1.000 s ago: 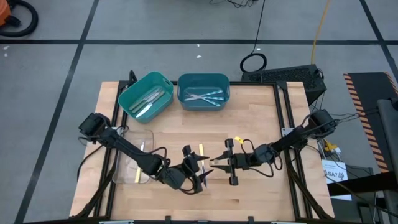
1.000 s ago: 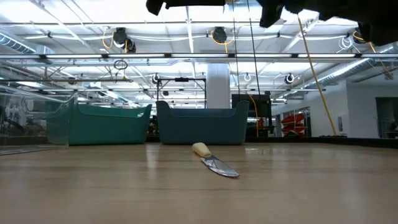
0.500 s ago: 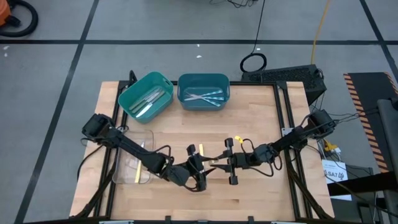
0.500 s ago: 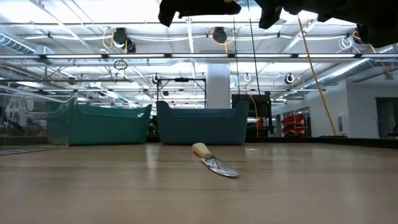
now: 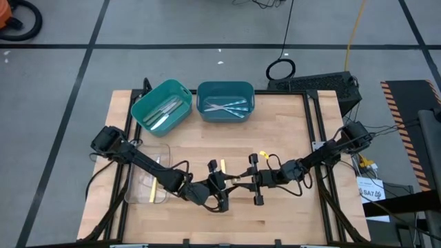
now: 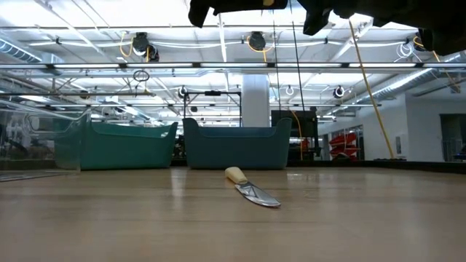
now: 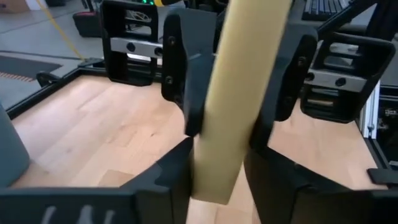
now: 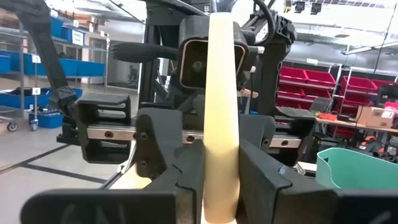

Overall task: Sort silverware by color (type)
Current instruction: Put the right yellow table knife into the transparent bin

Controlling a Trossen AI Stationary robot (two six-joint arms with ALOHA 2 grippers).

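Table (image 5: 289,124): 2 grippers grip utensil (image 7: 239,99).

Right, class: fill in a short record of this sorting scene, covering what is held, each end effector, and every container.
held item: yellow-handled utensil, above the table
right end effector: shut on the yellow-handled utensil
left end effector: at the same handle, grip unclear
loose on table: yellow-handled knife
green bin: pale utensils
blue bin: light-blue utensils
clear tray: one yellow piece
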